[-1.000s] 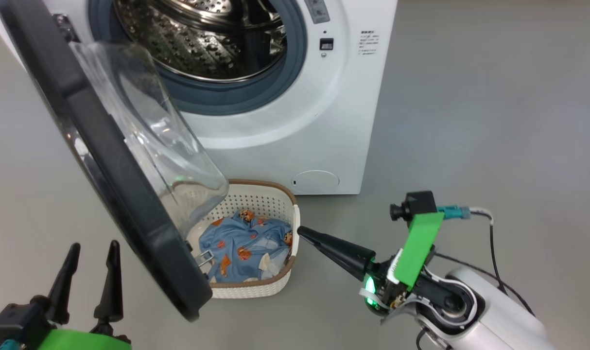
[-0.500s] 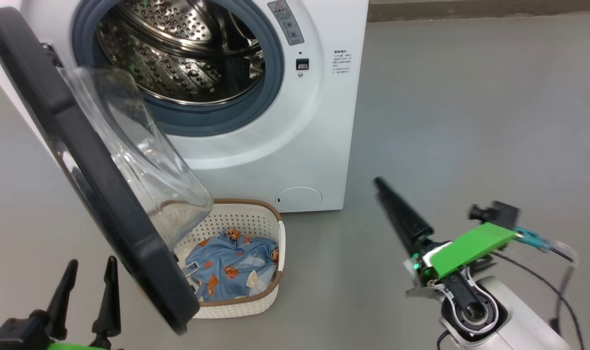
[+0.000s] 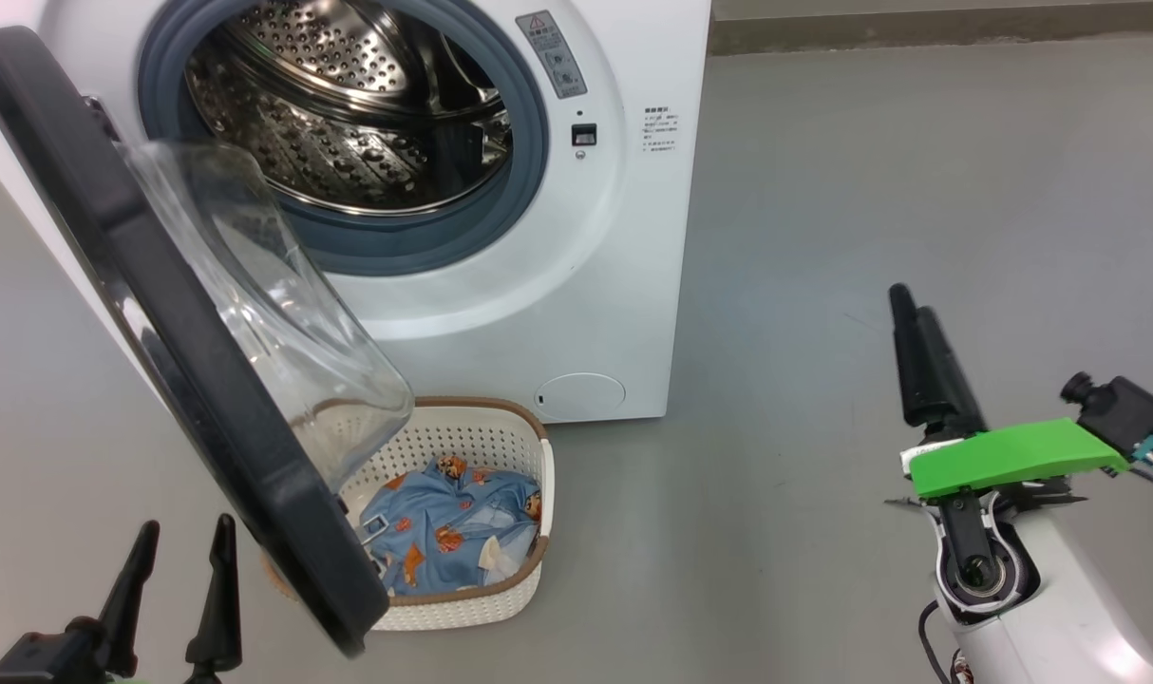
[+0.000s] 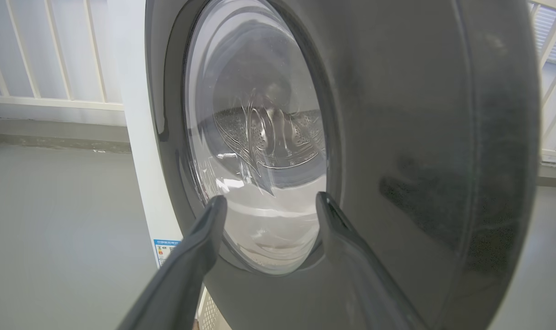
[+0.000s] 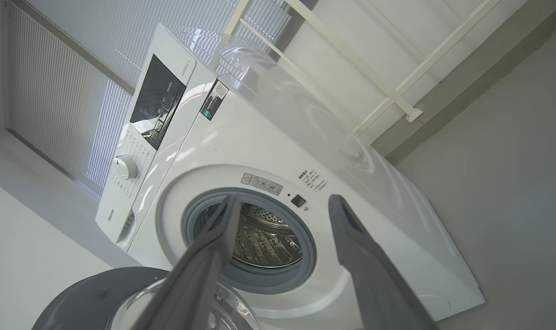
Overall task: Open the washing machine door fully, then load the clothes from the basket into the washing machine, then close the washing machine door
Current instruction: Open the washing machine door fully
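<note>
Clothes (image 3: 448, 537): light blue fabric garment with small orange-brown bears, crumpled inside the small cream-white perforated plastic basket (image 3: 463, 432) with a brown rim. The basket stands on the grey floor (image 3: 871, 190) just in front of the big white front-loading washing machine (image 3: 576, 313), below its round white flap.

Washing machine door (image 3: 225, 427): large, round, with a glossy black rim and a clear glass bowl. It is swung out from the machine's left side, and the bowl overhangs the basket's left part. The steel perforated drum (image 3: 349, 123) is exposed, with no fabric seen in it.

Left gripper (image 3: 186, 527): on the outer side of the door, away from the machine; fingers spread, nothing between them, glass window ahead in its wrist view (image 4: 271, 198).

Right gripper (image 3: 911, 302): over the floor to the right of the machine, well apart from it; fingers parted and empty in its wrist view (image 5: 285, 199).
</note>
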Tool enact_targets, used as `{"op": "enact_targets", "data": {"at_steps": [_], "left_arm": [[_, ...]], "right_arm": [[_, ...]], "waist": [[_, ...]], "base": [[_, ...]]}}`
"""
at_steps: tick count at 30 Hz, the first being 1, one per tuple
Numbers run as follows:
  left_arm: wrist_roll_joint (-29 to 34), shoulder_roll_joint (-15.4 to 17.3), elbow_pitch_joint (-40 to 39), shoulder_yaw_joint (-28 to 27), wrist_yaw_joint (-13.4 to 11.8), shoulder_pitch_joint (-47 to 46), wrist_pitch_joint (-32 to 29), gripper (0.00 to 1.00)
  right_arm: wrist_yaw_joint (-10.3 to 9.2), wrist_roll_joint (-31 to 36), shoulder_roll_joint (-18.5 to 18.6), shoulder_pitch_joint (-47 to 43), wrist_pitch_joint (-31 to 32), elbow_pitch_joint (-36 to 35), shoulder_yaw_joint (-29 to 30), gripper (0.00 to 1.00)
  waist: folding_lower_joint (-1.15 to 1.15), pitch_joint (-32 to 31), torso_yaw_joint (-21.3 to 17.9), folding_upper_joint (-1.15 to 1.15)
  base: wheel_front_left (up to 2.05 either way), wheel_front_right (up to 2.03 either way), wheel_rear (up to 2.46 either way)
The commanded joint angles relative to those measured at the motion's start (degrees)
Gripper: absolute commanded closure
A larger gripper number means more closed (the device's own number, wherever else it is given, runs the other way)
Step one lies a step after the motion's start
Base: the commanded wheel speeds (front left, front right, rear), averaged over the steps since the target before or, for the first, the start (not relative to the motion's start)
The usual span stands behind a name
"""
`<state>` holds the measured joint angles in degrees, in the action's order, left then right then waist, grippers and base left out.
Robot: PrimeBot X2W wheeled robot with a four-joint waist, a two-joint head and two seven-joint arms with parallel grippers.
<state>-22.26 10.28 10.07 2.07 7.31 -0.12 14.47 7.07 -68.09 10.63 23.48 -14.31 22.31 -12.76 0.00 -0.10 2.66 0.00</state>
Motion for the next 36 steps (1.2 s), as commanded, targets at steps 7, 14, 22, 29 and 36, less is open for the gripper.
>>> {"op": "enact_targets", "data": {"at_steps": [7,14,22,29,36], "left_arm": [[0.8,0.8,-1.4,-1.9,0.2,-0.7,0.5,0.0],[0.8,0.6,-1.5,-2.3,0.2,-0.5,0.5,0.0],[0.9,0.4,-1.4,-2.2,0.2,-0.7,0.5,0.0],[0.9,0.0,-0.9,-2.1,0.2,-0.7,0.5,0.0],[1.2,0.3,-0.7,-2.1,0.2,-0.8,0.5,0.0]], "right_arm": [[0.42,25.9,-6.9,-3.9,-0.7,-8.2,13.0,0.0],[0.42,40.9,-7.7,-8.8,-0.7,-13.5,14.9,0.0],[0.42,49.9,-7.7,-13.4,-0.7,-16.1,14.4,0.0],[0.42,55.7,-7.7,-18.9,-0.7,-18.1,15.5,0.0],[0.42,58.8,-7.7,-22.6,-0.7,-18.1,15.6,0.0]], "waist": [[0.0,-0.1,0.1,0.0],[0.0,0.1,-0.3,0.0],[0.0,0.2,-0.5,0.0],[0.0,-0.1,-0.3,0.0],[0.0,0.0,-0.2,0.0]], "base": [[0.0,0.0,0.0],[0.0,0.0,0.0],[0.0,0.0,0.0],[0.0,0.0,0.0],[0.0,0.0,0.0]]}}
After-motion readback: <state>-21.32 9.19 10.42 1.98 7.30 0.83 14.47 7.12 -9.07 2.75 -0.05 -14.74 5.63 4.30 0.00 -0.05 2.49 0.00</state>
